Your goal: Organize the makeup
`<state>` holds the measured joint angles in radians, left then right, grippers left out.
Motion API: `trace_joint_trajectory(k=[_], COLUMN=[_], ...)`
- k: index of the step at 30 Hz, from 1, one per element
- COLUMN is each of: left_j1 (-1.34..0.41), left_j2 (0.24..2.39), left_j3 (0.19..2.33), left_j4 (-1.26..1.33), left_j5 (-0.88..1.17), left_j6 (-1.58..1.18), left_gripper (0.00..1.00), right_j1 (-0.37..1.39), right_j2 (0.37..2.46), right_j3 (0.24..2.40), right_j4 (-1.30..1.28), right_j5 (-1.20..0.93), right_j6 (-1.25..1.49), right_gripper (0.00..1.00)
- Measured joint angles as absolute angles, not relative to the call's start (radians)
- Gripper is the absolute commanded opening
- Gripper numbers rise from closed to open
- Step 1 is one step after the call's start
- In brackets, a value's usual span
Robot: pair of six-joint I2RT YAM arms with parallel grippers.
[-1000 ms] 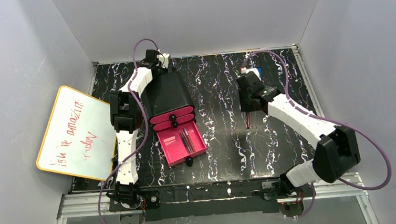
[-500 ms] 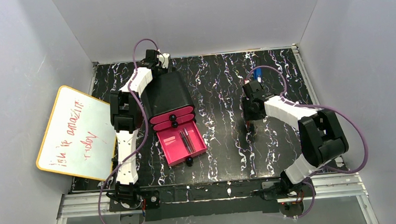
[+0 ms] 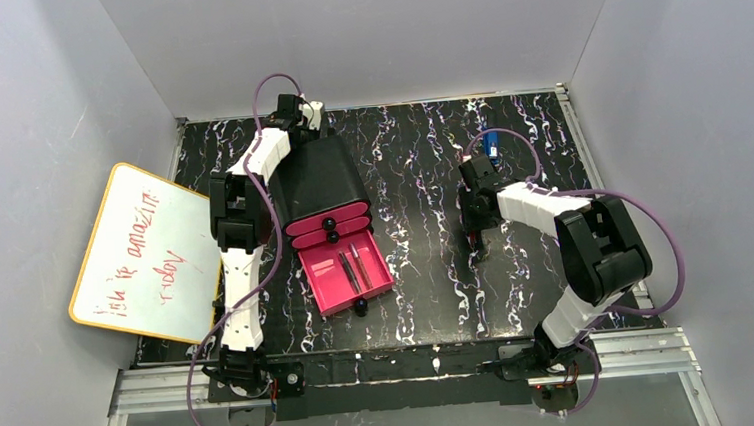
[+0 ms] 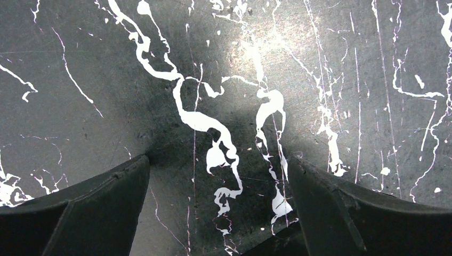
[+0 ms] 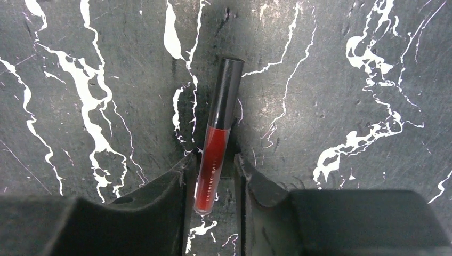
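Well off to the right-arm side of the black drawer box (image 3: 323,182), the right pincer (image 5: 213,159) has its fingers on either side of a dark-red lip gloss tube (image 5: 217,133). The tube lies between the fingers at its red end, and its black cap points out past the fingertips toward the marbled black surface (image 3: 410,171). A thin dark sliver is seen between the tube and one finger (image 5: 256,192), so the tube is not yet gripped. Behind the box, at its far end, the left pincer (image 4: 218,160) is held spread wide just over the surface. At the near end of the box, the lowest pink drawer (image 3: 330,288) is pulled out, and two thin sticks (image 3: 351,267) are laid side by side inside it. A small blue object (image 3: 492,145) is seen farther from the box than the right pincer.
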<state>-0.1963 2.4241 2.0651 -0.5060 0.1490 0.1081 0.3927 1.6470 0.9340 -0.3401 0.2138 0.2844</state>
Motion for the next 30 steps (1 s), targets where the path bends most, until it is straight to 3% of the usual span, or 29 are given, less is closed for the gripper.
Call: trace_joint_trajectory(k=[7,18,24,30], left_j1=[-0.197,-0.199,-0.200,-0.200], left_j2=[2.425,2.427,2.431,2.431], left_j3=[2.067,2.070,2.077,2.077], left_j4=[-0.507,-0.509,-0.510,-0.510], left_j5=[0.147,0.145,0.146,0.146], left_j6=[0.109,0.109,0.109,0.109], left_gripper=[0.98,0.98,0.98,0.99], right_j1=[0.393,0.413,0.569,0.810], right_j2=[1.651,1.563,1.443,1.471], right_j3=[0.934,0.984,1.166,1.237], right_j4=[-0.330,-0.478,-0.577,-0.652], right_j5=[0.220,0.256,0.318,0.375], right_j6=[0.286,0.288,0.318,0.410], right_gripper=[0.23,0.15,0.14,0.12])
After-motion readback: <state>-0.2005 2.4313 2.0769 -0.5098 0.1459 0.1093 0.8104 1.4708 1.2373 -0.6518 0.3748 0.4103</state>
